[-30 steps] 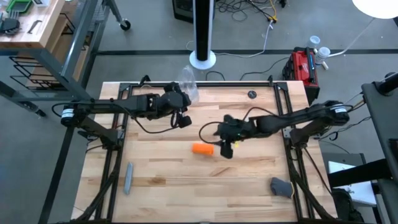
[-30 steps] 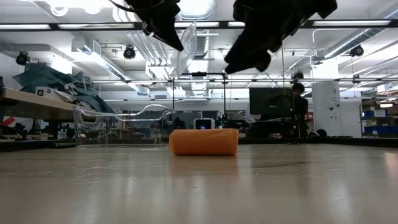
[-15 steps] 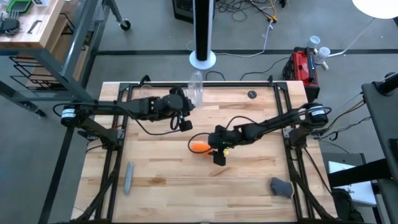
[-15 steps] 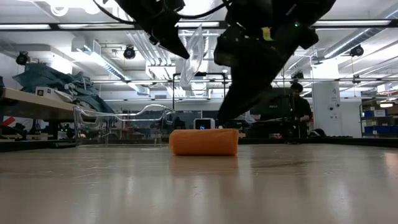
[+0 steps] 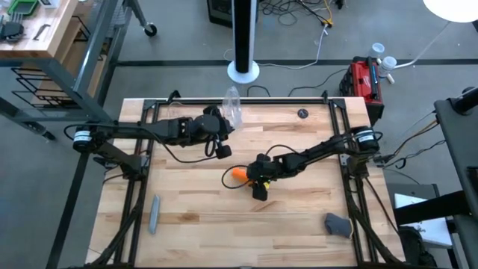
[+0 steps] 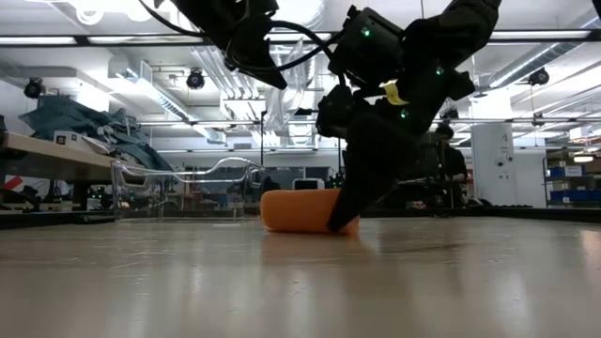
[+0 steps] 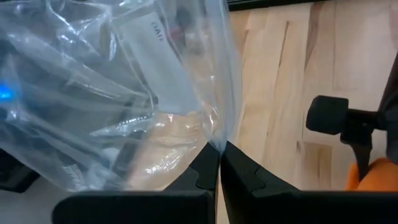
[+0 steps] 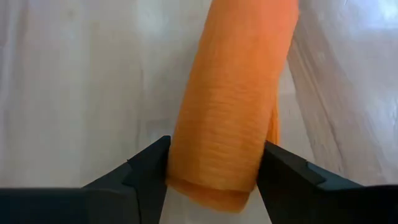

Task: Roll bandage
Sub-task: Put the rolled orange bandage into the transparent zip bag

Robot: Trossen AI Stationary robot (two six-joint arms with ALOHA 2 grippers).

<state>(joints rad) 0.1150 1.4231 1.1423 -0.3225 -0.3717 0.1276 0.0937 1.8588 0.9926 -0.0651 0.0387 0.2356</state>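
Right gripper: we see the right gripper (image 8: 211,171) down at the wooden table (image 5: 194,232), near its middle, with one dark finger (image 8: 147,171) on each side of the small stubby roll of bright orange soft fabric, the bandage (image 8: 233,118). The fingers touch both sides of the roll, so the claw is pinching the bandage.

Bandage: we see the bandage (image 5: 238,174) lying on its side on the light wooden table top, near the centre. In the low view the bandage (image 6: 296,210) rests on the table surface and the right gripper (image 6: 343,214) covers one end of it.

Right arm: it reaches from the right edge of the table toward the middle, low over the boards.

Left gripper: we find the left gripper (image 5: 222,133) farther back, toward the far side of the table and well apart from the bandage. Its two fingers (image 7: 205,176) are pressed together on an edge of the crinkled clear plastic wrap (image 7: 112,93), so this claw is pinching the wrap.

Plastic wrap: in the high view the wrap (image 5: 232,104) is at the far edge of the table, next to the left gripper.

Grey bar: a short flat grey bar (image 5: 154,214) lies near the front left part of the table, far from both grippers.
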